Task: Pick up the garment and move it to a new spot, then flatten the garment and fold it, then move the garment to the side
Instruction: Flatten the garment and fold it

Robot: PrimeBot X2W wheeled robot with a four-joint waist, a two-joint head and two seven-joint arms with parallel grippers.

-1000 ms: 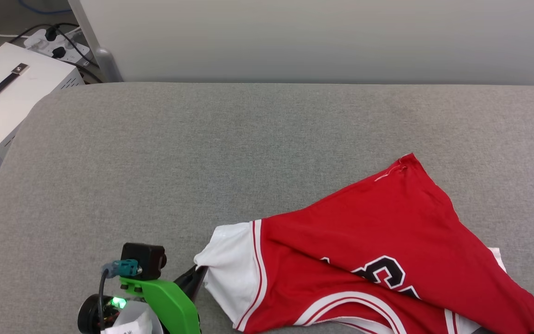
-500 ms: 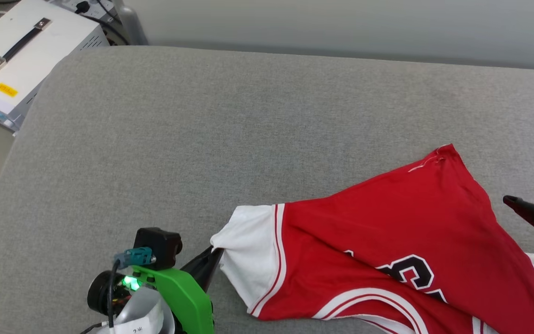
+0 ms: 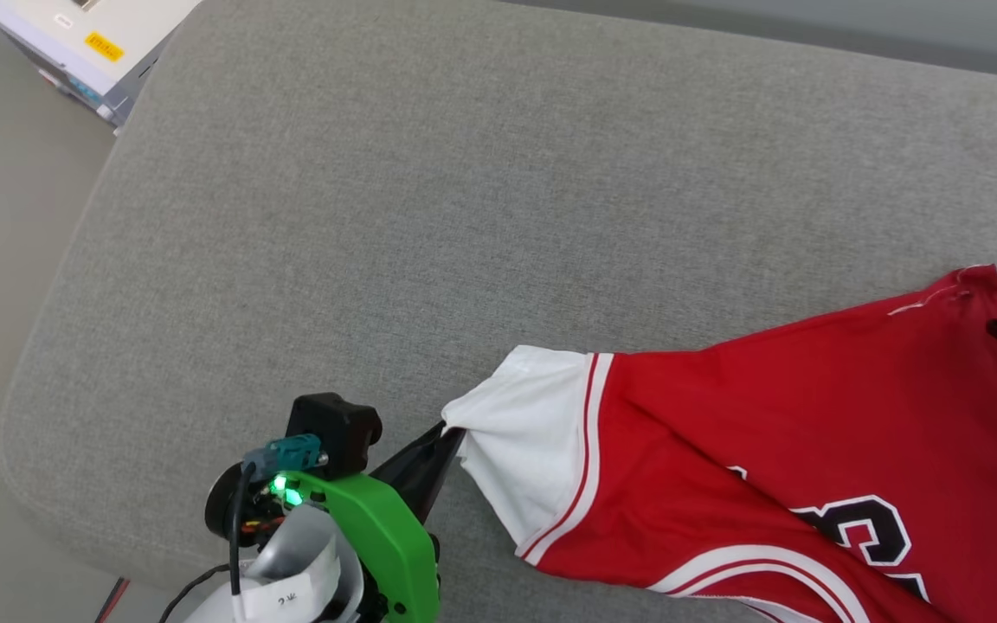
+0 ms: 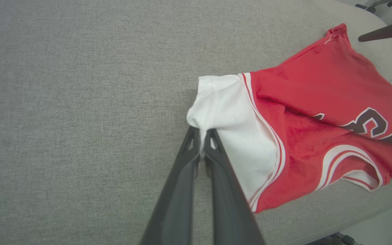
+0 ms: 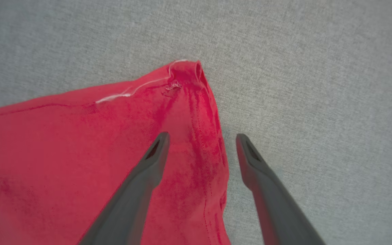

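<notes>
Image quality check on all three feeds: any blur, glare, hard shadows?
Head view: flat, even light, no glare, the garment sharp. Left wrist view: left hand blurs toward the bottom edge, white sleeve bright but folds readable. Right wrist view: right hand soft-edged, red heavily saturated, grey cushion weave crisp.

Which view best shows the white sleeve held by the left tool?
Left wrist view: the white sleeve sits mid-frame, its tip pinched in the shut left tool. Head view shows it from the side, farther off. Right wrist view shows a red corner of the garment under the open right tool.
</notes>
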